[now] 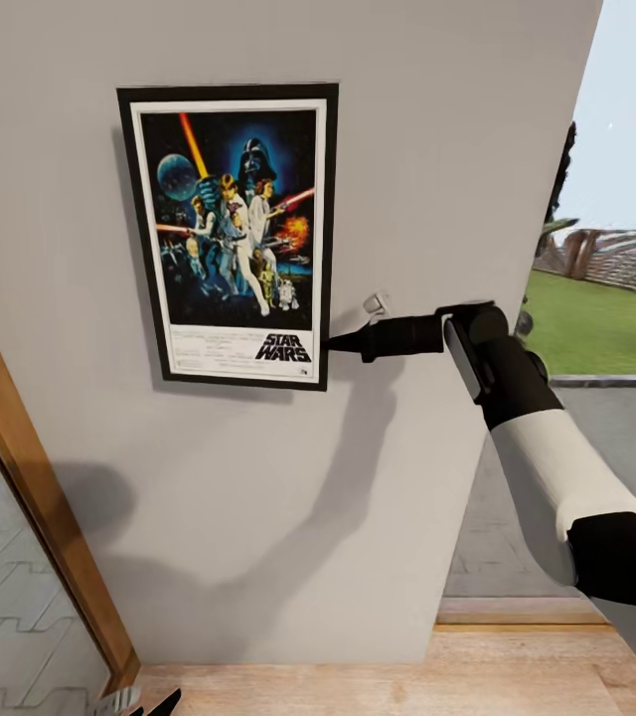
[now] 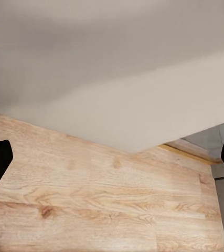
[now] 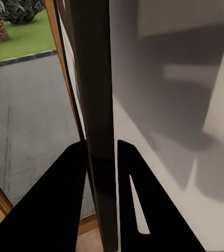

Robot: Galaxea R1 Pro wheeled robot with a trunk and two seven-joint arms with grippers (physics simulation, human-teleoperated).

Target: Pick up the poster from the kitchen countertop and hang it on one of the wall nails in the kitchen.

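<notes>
The Star Wars poster [image 1: 231, 234] stands upright and flat against the pale grey wall [image 1: 437, 149], its logo at the bottom. My right gripper [image 1: 331, 344] reaches in from the right and is shut on the poster's lower right frame edge. In the right wrist view the black fingers [image 3: 70, 181] sit on either side of the thin dark frame [image 3: 93, 79]. A small wall nail is visible just right of the poster, above my right gripper. The kitchen countertop is out of view. My left gripper [image 2: 112, 157] hangs low, open and holding nothing, over the wooden floor [image 2: 101, 199].
A wooden door frame [image 1: 30, 477] with a glass pane runs down the left. The wall ends at a corner on the right, beside an opening onto grey paving [image 1: 606, 447] and a lawn [image 1: 606, 318]. Wooden floor [image 1: 407, 676] lies at the wall's foot.
</notes>
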